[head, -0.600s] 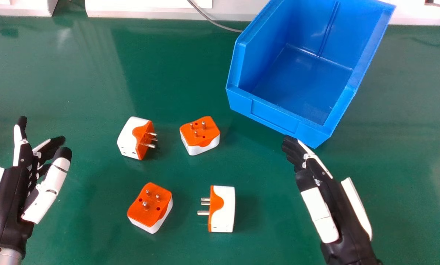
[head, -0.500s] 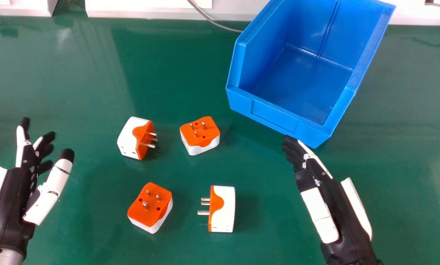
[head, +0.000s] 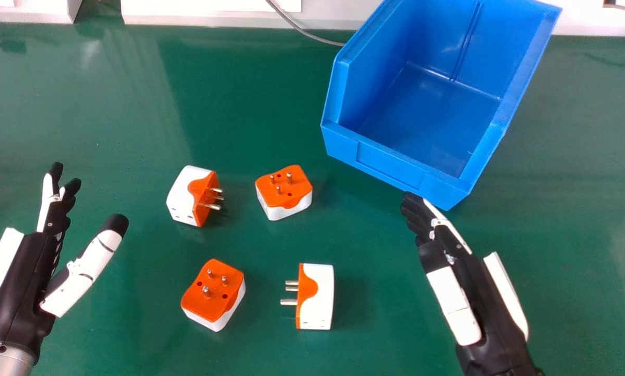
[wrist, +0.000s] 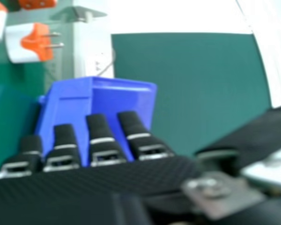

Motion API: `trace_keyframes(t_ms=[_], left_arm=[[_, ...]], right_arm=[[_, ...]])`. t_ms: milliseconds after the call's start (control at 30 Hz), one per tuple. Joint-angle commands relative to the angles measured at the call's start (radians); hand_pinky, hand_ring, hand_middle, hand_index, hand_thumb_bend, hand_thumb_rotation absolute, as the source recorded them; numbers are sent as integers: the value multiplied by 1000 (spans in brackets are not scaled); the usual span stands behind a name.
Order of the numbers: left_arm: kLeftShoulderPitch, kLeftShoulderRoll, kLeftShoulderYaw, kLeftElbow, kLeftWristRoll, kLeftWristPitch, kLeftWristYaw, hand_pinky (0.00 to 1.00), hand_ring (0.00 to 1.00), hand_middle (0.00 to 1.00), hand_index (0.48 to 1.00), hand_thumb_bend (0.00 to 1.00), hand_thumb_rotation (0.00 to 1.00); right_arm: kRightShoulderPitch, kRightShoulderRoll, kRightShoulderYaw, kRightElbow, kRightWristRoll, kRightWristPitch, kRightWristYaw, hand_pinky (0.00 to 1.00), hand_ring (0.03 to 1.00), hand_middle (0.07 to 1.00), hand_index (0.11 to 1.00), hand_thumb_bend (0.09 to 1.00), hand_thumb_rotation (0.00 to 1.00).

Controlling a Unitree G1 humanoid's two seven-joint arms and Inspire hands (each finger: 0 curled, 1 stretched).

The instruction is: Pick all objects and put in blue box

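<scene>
In the head view my left hand (head: pixel 35 261) is open at the left, its thumb spread from its fingers, left of the plug adapters. My right hand (head: pixel 451 266) is open and holds nothing, its fingertips by the near corner of the blue box (head: pixel 391 163). Four-square between the hands lie orange and white adapters: one on its side (head: pixel 187 196), one pins up (head: pixel 284 190), another pins up (head: pixel 213 292) nearer, and one on its side (head: pixel 317 296). In the right hand view my right hand (wrist: pixel 103 147) has straight fingers before the blue box (wrist: pixel 70 105); an adapter (wrist: pixel 25 43) shows beyond.
A green table (head: pixel 108 130) carries everything. A grey cable (head: pixel 304 32) runs from the back edge to behind the box. Pale metal edging (head: pixel 213 21) borders the far side of the table.
My left hand has moved right, and its thumb stands farther from its fingers. The right hand, box and adapters have not moved.
</scene>
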Motion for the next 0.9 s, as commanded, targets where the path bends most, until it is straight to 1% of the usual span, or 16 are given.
trace_keyframes(t_ms=[0,67,100,133,167,233,333,400,433,567,600,633,700,767,833,867], left_arm=[[-2,10,-1,-13,-2,-16,5,1000,1000,1000,1000,558,742],[-2,6,-2,-15,-7,-14,5,1000,1000,1000,1000,551,741],[-2,5,-2,-16,-6,-14,6,1000,1000,1000,1000,551,746],[-3,4,-2,-15,-6,-15,7,1000,1000,1000,1000,551,752],[-3,4,-3,-16,-2,-15,9,1000,1000,1000,1000,546,752],[-3,5,-5,-20,0,-9,10,1000,1000,1000,1000,543,760],[-6,6,-7,-16,1,-14,11,1000,1000,1000,1000,548,767],[-8,7,-7,-14,4,-16,15,1000,1000,1000,1000,554,770],[-9,8,-8,-15,2,-14,14,1000,1000,1000,1000,554,771],[-16,13,-9,-7,6,-15,16,1000,1000,1000,1000,556,769],[-18,12,-9,-5,3,-16,15,1000,1000,1000,1000,560,770],[-19,12,-9,-2,3,-20,16,1000,1000,1000,1000,564,769],[-21,11,-9,-3,-2,-16,15,1000,1000,1000,1000,562,767],[-22,11,-9,-4,-4,-11,13,1000,1000,1000,1000,571,765],[-24,11,-8,-4,-3,-9,13,1000,1000,1000,1000,571,763],[-24,12,-8,-2,-2,-13,13,1000,1000,1000,1000,575,763]], right_arm=[[-28,-39,2,-10,-45,-43,7,910,930,930,920,620,1000],[-49,-74,12,-3,-101,-66,13,881,921,932,929,671,1000],[-61,-93,17,1,-127,-80,16,873,923,942,942,691,1000],[-72,-109,22,8,-150,-94,18,875,928,950,951,696,1000],[-86,-126,27,17,-173,-111,19,877,931,955,956,696,1000],[-117,-154,40,36,-205,-136,27,887,943,969,971,698,1000],[-167,-172,60,64,-251,-151,26,877,951,974,971,699,945],[-196,-184,75,64,-298,-136,26,867,955,972,966,697,915],[-208,-192,82,60,-323,-126,28,868,960,974,968,692,909],[-253,-207,112,52,-443,-87,10,858,958,973,966,684,871],[-264,-209,120,55,-477,-81,-3,848,953,969,960,681,848],[-275,-210,128,59,-507,-77,-15,824,939,959,947,683,833],[-296,-214,147,61,-570,-58,-30,800,922,944,925,689,806],[-310,-215,163,65,-611,-41,-42,788,908,927,904,691,780],[-318,-215,176,70,-634,-26,-47,780,893,914,890,693,740],[-321,-216,183,72,-645,-20,-50,774,889,910,885,696,728]])
